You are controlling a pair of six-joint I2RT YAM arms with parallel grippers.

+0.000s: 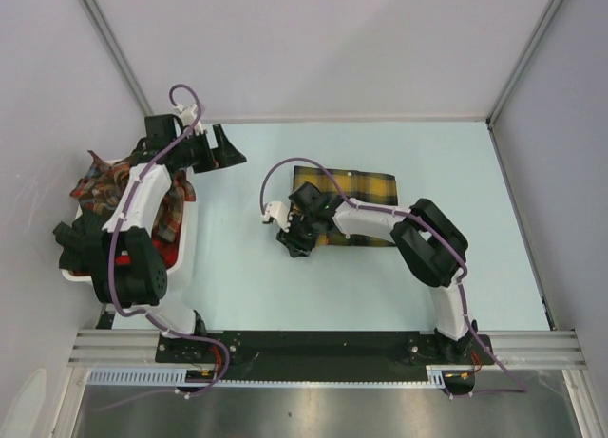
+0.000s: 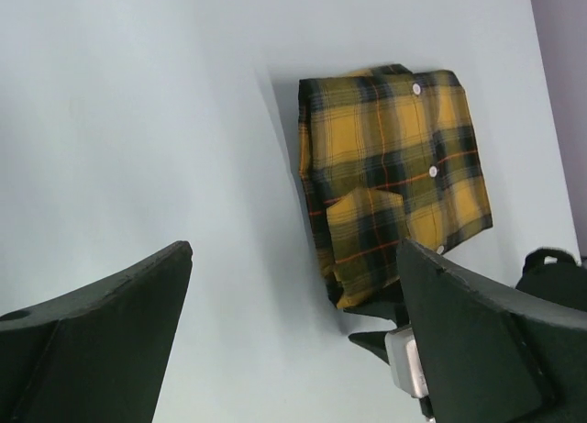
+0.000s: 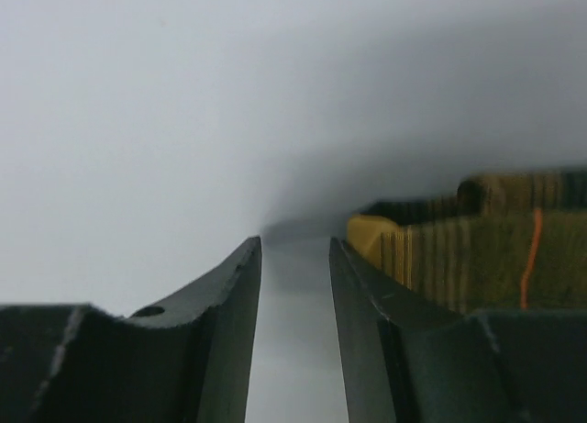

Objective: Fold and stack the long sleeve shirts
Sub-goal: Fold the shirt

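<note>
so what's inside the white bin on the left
The white bin holds a heap of red-toned plaid shirts. The left arm hangs over it, so its floor and how many shirts there are cannot be seen.

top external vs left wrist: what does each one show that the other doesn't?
Only top external: the white bin at the left with red-toned plaid shirts heaped in it, and both arms whole.
Only left wrist: the white buttons and chest pocket of the mustard shirt, framed by the wide-open left claw.
Both: the mustard shirt lying folded on the table, with the right claw at one end of it.
</note>
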